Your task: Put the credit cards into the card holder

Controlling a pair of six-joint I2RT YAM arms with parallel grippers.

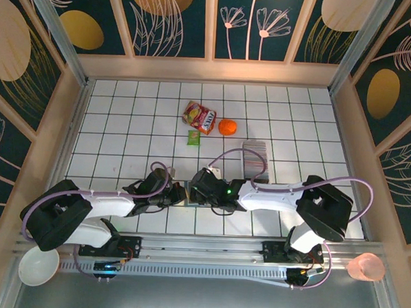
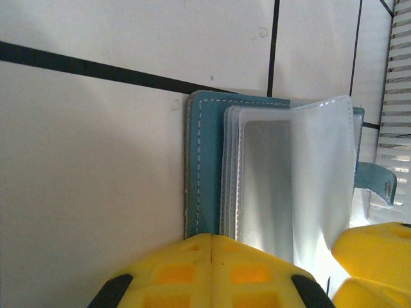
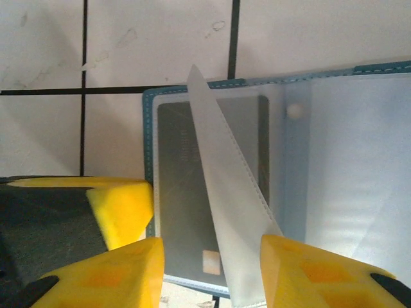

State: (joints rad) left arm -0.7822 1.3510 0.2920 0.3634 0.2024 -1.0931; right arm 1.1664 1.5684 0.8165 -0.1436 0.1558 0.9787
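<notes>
The teal card holder (image 1: pixel 183 194) lies open on the white tiles between my two grippers. In the left wrist view its teal cover (image 2: pixel 202 167) lies flat but one clear sleeve curls up, and my left gripper (image 2: pixel 212 239) is shut with its tips over the holder's near edge. My right gripper (image 3: pixel 212 247) stands open over the holder (image 3: pixel 149 128). Between its fingers, a grey credit card (image 3: pixel 183 192) sits in a sleeve. One clear leaf (image 3: pixel 225 179) stands up slantwise beside the right finger.
A long clear tray (image 1: pixel 255 157) lies behind the right arm. Farther back are a snack bag (image 1: pixel 199 116), an orange (image 1: pixel 227 127) and a small green packet (image 1: pixel 193 137). A white bowl (image 1: pixel 37 266) and a pink cup (image 1: pixel 366 267) sit at the near corners.
</notes>
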